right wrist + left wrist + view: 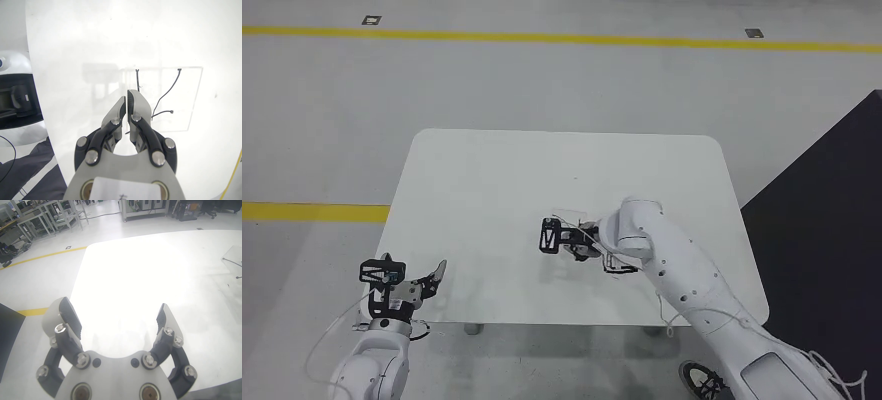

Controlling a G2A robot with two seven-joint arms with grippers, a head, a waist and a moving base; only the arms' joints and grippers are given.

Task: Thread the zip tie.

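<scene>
**A:** How does the right gripper stand?

**B:** The right gripper (126,94) has its two fingers drawn almost together, with only a thin slit between the ribbed pads (130,102). It sits over one edge of a clear plastic plate (189,91).

**A:** Is it holding the zip tie?

**B:** I cannot tell. A black zip tie (138,79) lies on the plate. It runs from its small square head towards the gripper and passes out of sight behind one finger. A dark sliver shows again lower down, in the gap between the fingers. Whether the pads pinch it or it simply lies beneath them is not clear.

**A:** What else is on the plate?

**B:** A second zip tie (171,88) curves in a long bend across the plate. A third zip tie (163,113), which looks shorter, lies crosswise. Their thin tails meet just beside the gripper's finger.

**A:** Where is the plate?

**B:** It lies flat on a white table (492,180), about midway across and a little towards the robot.

**A:** And the left gripper?

**B:** The left gripper (113,302) is spread wide with nothing between its fingers. It is over the table's near left edge, well apart from the plate and the ties.
</scene>
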